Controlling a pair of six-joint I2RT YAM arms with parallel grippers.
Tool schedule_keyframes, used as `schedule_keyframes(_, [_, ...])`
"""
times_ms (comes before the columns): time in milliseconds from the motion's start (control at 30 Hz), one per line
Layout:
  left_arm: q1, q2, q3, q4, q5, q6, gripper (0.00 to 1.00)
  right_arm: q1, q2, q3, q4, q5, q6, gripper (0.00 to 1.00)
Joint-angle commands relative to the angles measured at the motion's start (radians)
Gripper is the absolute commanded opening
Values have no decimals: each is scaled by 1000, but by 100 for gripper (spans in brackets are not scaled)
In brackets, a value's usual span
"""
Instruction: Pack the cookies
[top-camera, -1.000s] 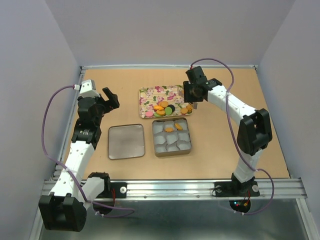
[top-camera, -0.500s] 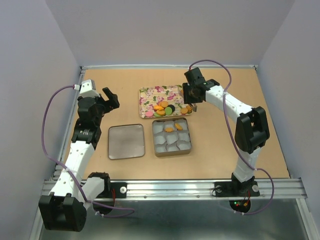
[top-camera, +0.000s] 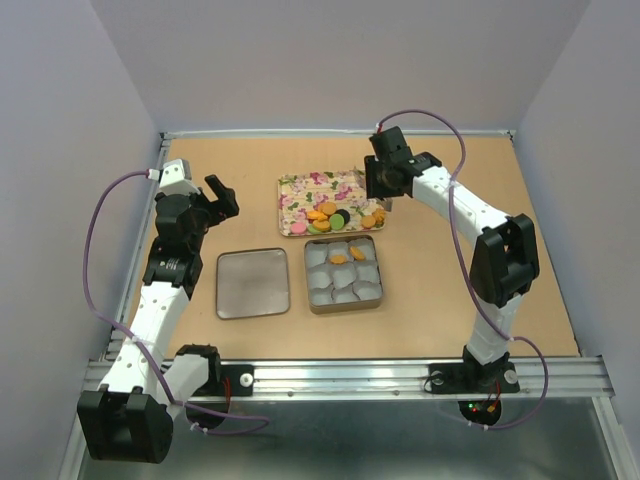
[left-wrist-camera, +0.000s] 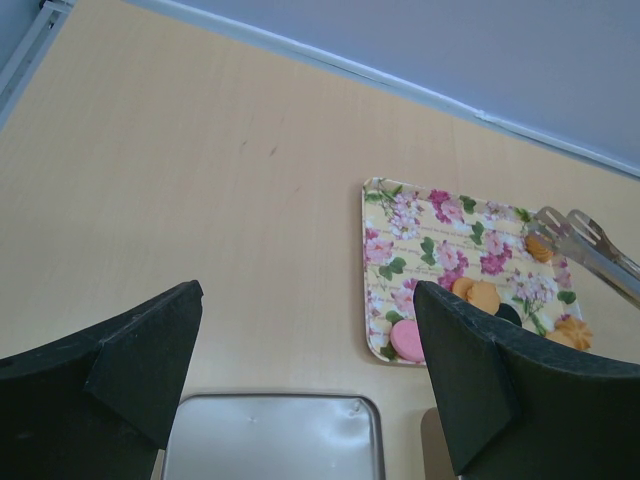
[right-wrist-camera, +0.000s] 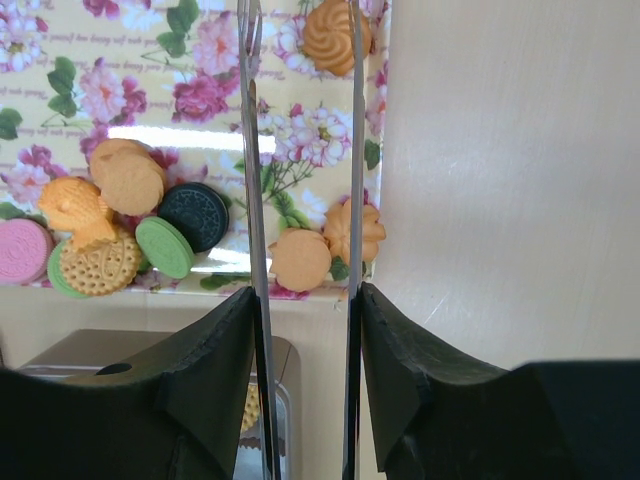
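Note:
Most of the cookies (top-camera: 335, 217) lie along the near edge of a floral tray (top-camera: 310, 190): orange, green, pink and one dark. In the right wrist view most of the cookies (right-wrist-camera: 130, 180) lie left of the tongs. My right gripper (top-camera: 385, 192) is shut on metal tongs (right-wrist-camera: 352, 150), whose two arms are spread over the tray (right-wrist-camera: 300, 130); three orange cookies show between them, and the tips hold nothing that I can see. My left gripper (top-camera: 222, 195) is open and empty, left of the tray. An open tin (top-camera: 375, 290) of white paper cups holds a few orange cookies (top-camera: 340, 258).
The tin's flat lid (top-camera: 253, 283) lies left of the tin and shows in the left wrist view (left-wrist-camera: 270, 440). The left wrist view also shows the tray (left-wrist-camera: 420, 230) and the tongs (left-wrist-camera: 580, 240). Walls enclose the table at the back and sides.
My right gripper with the tongs has shifted slightly toward the far side, above the tray's right edge. The left arm has not moved.

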Motion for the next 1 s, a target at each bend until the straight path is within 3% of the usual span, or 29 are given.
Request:
schedule_keyframes(0, [-5,-1,47,27,-3,7,98,0,-40,70,39,25,-21,49])
schedule_keyframes(967, [-6,3,47,19,-11,12,98,0,33,18,33,103,-44,50])
